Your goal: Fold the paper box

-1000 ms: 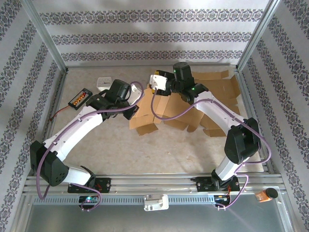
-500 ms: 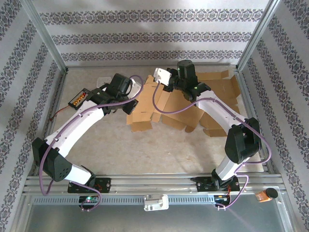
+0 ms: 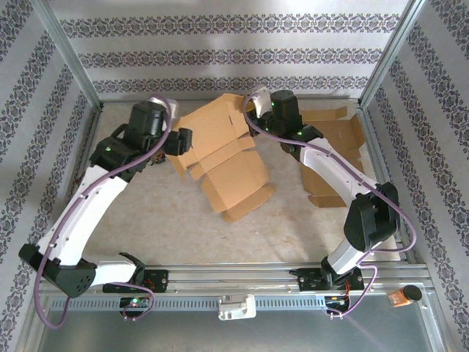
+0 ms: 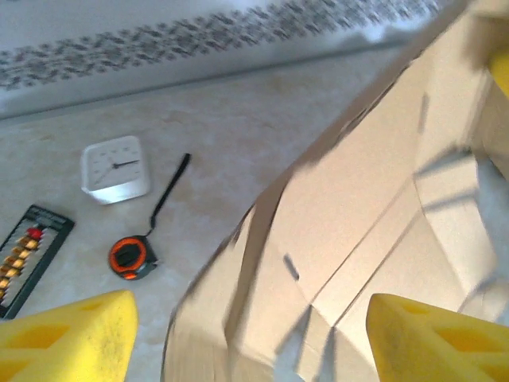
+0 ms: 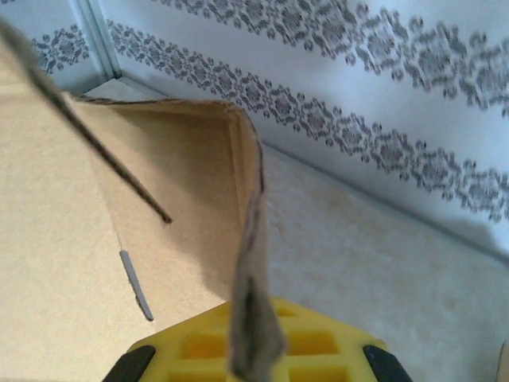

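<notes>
Since 1 second ago the paper box (image 3: 223, 158) has swung out of the heap of flat blanks (image 3: 337, 143) at 3 o'clock to mid-table. My left gripper (image 3: 179, 139) has backed off to the box's 9 o'clock and spread. The box is thin corrugated card. I judge it light, stiff across panels, floppy at creases and easily torn at tabs, so best held on a plain panel edge. My right gripper (image 5: 253, 346) is clamped on such an edge at the box's 1 o'clock. The left pads (image 4: 64, 334) stand wide apart, holding nothing, with the card just ahead.
</notes>
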